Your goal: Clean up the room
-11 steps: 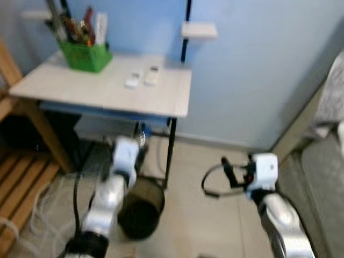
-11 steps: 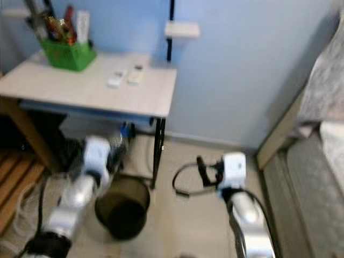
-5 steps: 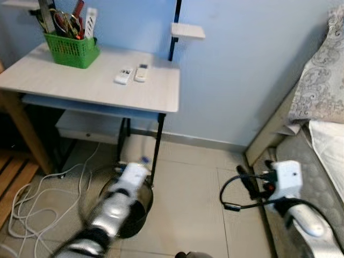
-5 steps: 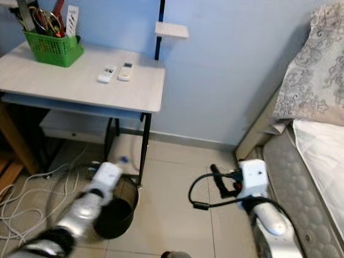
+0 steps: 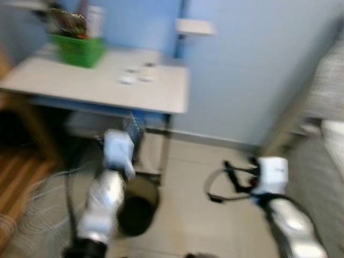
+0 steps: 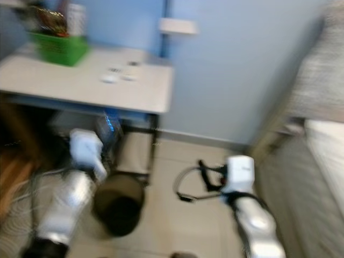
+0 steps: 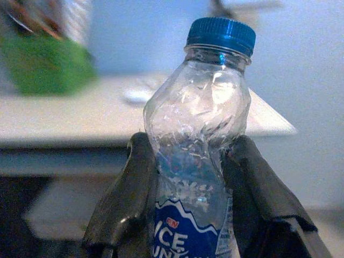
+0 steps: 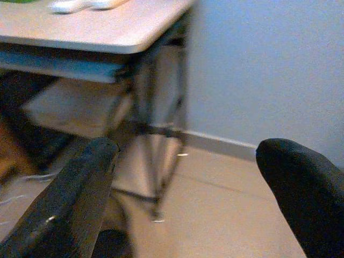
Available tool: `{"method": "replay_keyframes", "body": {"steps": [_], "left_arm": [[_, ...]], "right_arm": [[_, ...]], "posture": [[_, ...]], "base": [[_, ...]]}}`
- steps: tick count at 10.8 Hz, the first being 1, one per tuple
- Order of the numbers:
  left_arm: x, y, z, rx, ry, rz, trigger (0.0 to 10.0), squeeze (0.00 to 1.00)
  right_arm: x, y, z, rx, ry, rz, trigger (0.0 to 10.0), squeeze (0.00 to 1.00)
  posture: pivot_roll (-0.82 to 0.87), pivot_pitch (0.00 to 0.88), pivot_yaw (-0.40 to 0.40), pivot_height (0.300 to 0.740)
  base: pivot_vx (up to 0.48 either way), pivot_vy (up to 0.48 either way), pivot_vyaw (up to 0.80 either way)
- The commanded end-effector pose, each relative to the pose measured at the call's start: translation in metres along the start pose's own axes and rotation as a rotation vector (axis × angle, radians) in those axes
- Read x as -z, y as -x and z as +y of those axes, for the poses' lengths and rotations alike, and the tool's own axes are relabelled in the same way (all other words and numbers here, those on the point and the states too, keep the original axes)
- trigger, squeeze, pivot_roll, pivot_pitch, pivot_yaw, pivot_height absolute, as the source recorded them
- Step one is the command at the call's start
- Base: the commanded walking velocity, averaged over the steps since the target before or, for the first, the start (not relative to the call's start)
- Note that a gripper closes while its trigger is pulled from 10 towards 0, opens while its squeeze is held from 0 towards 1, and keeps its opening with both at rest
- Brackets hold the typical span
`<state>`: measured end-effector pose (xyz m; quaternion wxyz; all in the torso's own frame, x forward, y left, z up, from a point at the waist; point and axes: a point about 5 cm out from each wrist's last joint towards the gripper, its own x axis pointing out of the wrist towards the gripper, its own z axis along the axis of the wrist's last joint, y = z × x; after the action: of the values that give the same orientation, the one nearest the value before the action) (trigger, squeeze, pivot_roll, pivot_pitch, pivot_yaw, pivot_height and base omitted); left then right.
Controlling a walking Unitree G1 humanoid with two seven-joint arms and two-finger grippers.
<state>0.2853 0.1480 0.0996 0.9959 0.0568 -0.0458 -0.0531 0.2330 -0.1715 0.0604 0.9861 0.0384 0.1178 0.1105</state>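
Note:
My left gripper (image 7: 191,144) is shut on a crumpled clear plastic bottle (image 7: 200,115) with a blue cap and a blue label, and holds it upright. In the blurred eye views the bottle (image 5: 133,128) is just below the front edge of the table (image 5: 102,90), above and behind a dark round waste bin (image 5: 138,210) on the floor. My right gripper (image 8: 188,199) is open with nothing between its fingers (image 8: 70,204). It hangs over the tiled floor to the right of the bin (image 6: 119,207).
A green basket (image 5: 78,49) of utensils and two white remotes (image 5: 136,78) lie on the table. White cables (image 5: 37,226) trail over the floor at the left beside a wooden frame (image 5: 19,172). A bed (image 6: 317,177) bounds the right side.
The whole picture has swung and gone blurred, so the camera has moved. The left arm with the bottle stands higher than half a second ago, near the table's front edge. The right gripper stays open.

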Motion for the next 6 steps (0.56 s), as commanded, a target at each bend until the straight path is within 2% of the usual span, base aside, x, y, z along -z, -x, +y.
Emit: {"method": "replay_keyframes", "body": {"steps": [1, 2, 4, 5, 6], "left_arm": [[0.0, 0.001, -0.005, 0.027, -0.012, 0.013, 10.0, 0.0], [-0.01, -0.005, -0.015, 0.062, -0.03, 0.015, 10.0, 0.0], [-0.023, -0.01, -0.031, 0.121, -0.027, 0.01, 10.0, 0.0], [-0.025, -0.015, -0.042, 0.154, -0.025, 0.025, 10.0, 0.0], [-0.021, -0.017, -0.043, 0.161, 0.004, 0.057, 10.0, 0.0]], "right_arm": [[-0.002, -0.003, -0.001, 0.009, 0.006, -0.018, 10.0, 0.0], [-0.003, -0.012, 0.006, 0.004, -0.002, -0.028, 10.0, 0.0], [-0.002, -0.014, 0.004, 0.014, -0.003, -0.037, 10.0, 0.0], [-0.002, -0.015, 0.003, 0.023, 0.002, -0.043, 10.0, 0.0], [-0.003, -0.013, 0.002, 0.024, 0.013, -0.052, 10.0, 0.0]], "posture": [[-0.04, 0.0, -0.019, 0.74], [-0.03, 0.0, -0.006, 0.74], [-0.04, 0.0, 0.005, 0.74], [-0.06, 0.0, 0.011, 0.74], [-0.07, 0.0, 0.015, 0.74]], "base": [[0.0, -0.469, 0.71], [0.0, -0.469, 0.68], [0.0, -0.465, 0.68], [0.0, -0.465, 0.68], [0.0, -0.45, 0.65]]}}
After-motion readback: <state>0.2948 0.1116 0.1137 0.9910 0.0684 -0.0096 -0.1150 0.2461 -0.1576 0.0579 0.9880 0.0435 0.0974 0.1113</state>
